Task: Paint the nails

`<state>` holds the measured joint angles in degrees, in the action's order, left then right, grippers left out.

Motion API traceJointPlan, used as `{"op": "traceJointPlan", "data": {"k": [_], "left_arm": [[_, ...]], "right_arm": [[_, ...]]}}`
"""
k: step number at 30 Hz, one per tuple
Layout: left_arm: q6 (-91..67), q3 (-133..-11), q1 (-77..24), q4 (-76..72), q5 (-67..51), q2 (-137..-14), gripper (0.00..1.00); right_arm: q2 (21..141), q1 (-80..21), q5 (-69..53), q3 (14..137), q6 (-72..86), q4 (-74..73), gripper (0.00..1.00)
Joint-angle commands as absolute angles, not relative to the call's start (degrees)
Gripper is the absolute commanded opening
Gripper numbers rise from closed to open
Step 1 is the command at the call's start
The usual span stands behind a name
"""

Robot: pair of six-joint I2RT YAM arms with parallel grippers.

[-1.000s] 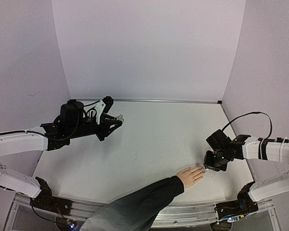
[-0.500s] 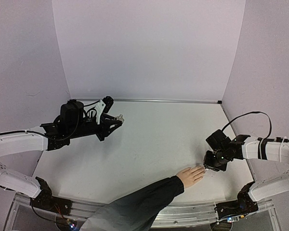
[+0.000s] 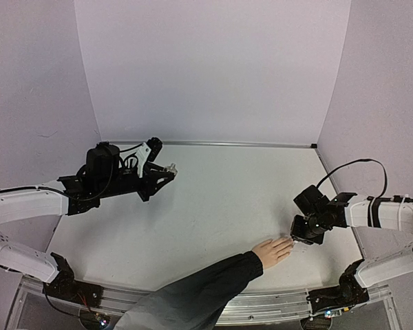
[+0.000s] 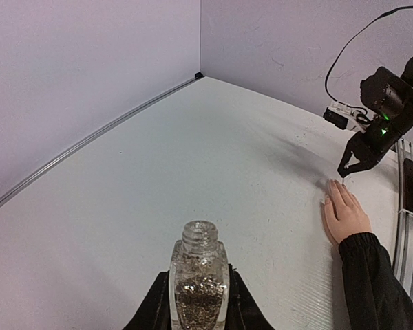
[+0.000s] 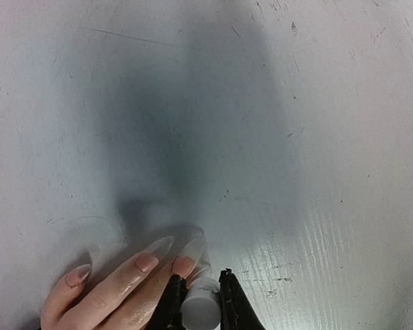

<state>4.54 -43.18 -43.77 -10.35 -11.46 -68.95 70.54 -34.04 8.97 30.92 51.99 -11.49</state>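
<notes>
- Two black fingers of the right gripper (image 5: 198, 304) are closed tight on a short pale grey cylinder (image 5: 201, 309). It fills the narrow gap between them at the bottom edge of the right wrist view.
- From that cylinder a thin whitish stem points up the picture and ends just beside the tip of one of the nails (image 5: 182, 265) — whether it touches, I cannot tell.
- These nails are long, with pink beds and clear tips. Three show in the right wrist view, on the outstretched fingers of a pale skin-coloured hand (image 5: 113, 299) that lies flat, back upward.
- Seen from above, the right gripper hangs low at the fingertips of that hand, near the front right of the white table (image 3: 220, 206).
- A long black sleeve (image 3: 193, 295) runs from the wrist down across the table's near edge.
- On the other side, the left gripper (image 4: 199, 308) is clamped on both flanks of a small clear glass bottle (image 4: 199, 278) — upright, its threaded neck uncapped, dark speckled matter inside.
- From above, that gripper and its bottle are raised over the left side of the table, well apart from the hand.
- Plain lilac walls (image 3: 213, 69) close in the table on the left, the back and the right.
</notes>
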Motion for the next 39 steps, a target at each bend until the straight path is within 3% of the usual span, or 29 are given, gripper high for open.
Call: {"op": "traceJointPlan", "data": {"k": [1, 39], "left_arm": [[5.30, -46.39, -43.51, -11.87, -12.13, -67.52, 0.00], [5.36, -46.40, -43.51, -11.87, -12.42, -67.43, 0.00]], "right_arm": [[70.97, -33.81, 10.89, 30.98, 52.47, -13.18, 0.00], [66.23, -33.79, 12.61, 31.86, 53.34, -16.38, 0.00]]}}
